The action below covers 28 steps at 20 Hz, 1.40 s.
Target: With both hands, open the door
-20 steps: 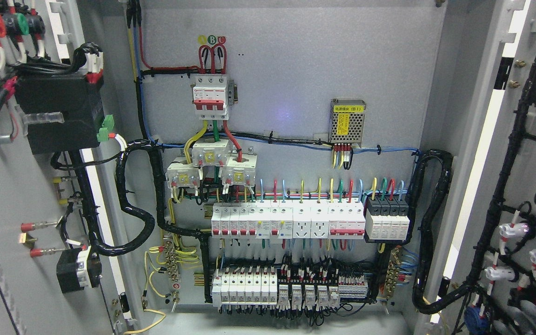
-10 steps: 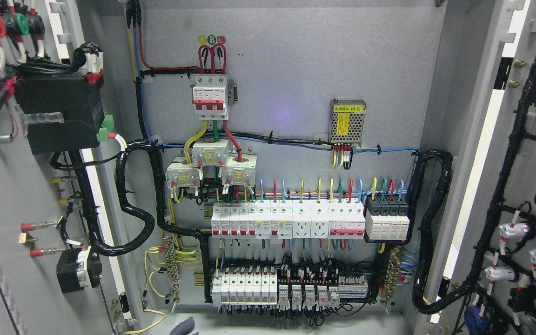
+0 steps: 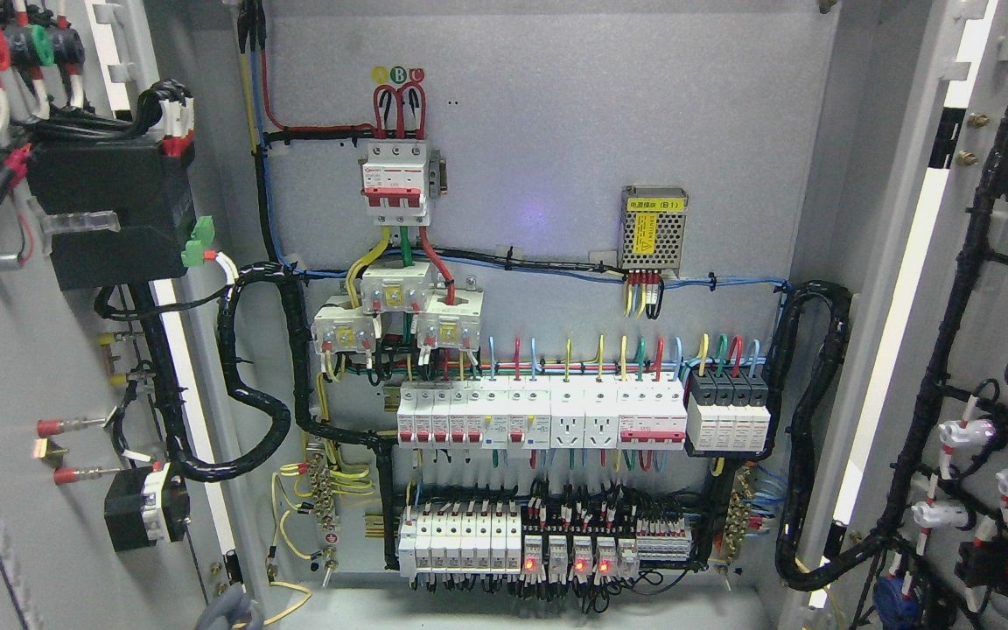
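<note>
Single head view, close, facing straight into open cabinet (image 3: 548,175) — doors flanking.

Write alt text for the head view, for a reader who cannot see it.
An electrical cabinet stands with both doors swung open, left door and right door, showing rows of white circuit breakers and coloured wiring. At the bottom edge, left of the middle, part of a grey robot hand shows, touching neither door.

Left hand (image 3: 228,606): only grey fingertips show, blurred, at the bottom edge left of the middle; their pose cannot be read. Right hand: grey fingers show at the bottom right corner. No more of either arm shows.
</note>
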Each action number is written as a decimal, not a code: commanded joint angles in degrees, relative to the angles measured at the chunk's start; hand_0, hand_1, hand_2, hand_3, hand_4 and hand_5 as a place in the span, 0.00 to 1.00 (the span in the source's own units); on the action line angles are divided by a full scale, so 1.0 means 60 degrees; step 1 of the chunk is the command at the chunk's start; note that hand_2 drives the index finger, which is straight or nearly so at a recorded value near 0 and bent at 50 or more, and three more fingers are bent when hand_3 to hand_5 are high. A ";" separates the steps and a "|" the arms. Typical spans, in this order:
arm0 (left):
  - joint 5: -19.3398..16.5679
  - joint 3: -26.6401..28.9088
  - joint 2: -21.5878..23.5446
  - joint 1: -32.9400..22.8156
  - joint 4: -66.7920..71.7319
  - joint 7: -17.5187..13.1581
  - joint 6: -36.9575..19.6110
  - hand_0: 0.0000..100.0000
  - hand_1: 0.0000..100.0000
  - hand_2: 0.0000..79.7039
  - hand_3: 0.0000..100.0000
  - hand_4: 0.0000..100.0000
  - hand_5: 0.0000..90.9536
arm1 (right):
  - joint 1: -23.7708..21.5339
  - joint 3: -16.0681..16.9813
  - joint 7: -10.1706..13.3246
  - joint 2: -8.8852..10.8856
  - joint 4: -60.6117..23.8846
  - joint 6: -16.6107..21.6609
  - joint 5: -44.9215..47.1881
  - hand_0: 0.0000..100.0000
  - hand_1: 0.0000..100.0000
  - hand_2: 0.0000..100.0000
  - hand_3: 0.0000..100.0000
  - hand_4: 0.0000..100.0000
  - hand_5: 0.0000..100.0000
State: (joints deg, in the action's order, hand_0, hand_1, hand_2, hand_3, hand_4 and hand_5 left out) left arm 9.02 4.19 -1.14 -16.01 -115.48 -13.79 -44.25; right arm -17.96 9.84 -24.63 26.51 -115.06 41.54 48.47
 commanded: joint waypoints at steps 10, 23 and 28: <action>0.2128 0.4030 0.1565 -0.0190 0.0729 -0.0017 -0.6073 0.00 0.00 0.00 0.00 0.00 0.00 | -0.0829 0.1305 0.0033 -0.0287 0.0705 0.0050 0.0491 0.00 0.00 0.00 0.00 0.00 0.00; 0.3418 0.4942 0.4479 0.1390 0.4931 -0.0017 -0.5956 0.00 0.00 0.00 0.00 0.00 0.00 | -0.1080 0.1817 0.0062 -0.0302 0.1011 -0.0009 0.1545 0.00 0.00 0.00 0.00 0.00 0.00; 0.3389 0.4810 0.5490 0.2490 0.6982 -0.0017 -0.5956 0.00 0.00 0.00 0.00 0.00 0.00 | -0.1050 0.1847 0.0062 -0.0317 0.1422 -0.0009 0.1545 0.00 0.00 0.00 0.00 0.00 0.00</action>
State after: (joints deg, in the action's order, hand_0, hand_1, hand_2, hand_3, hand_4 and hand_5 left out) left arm 28.41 29.51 19.28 -7.05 -93.78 -13.98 -44.25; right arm -24.24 19.12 -24.26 24.89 -109.60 41.52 56.79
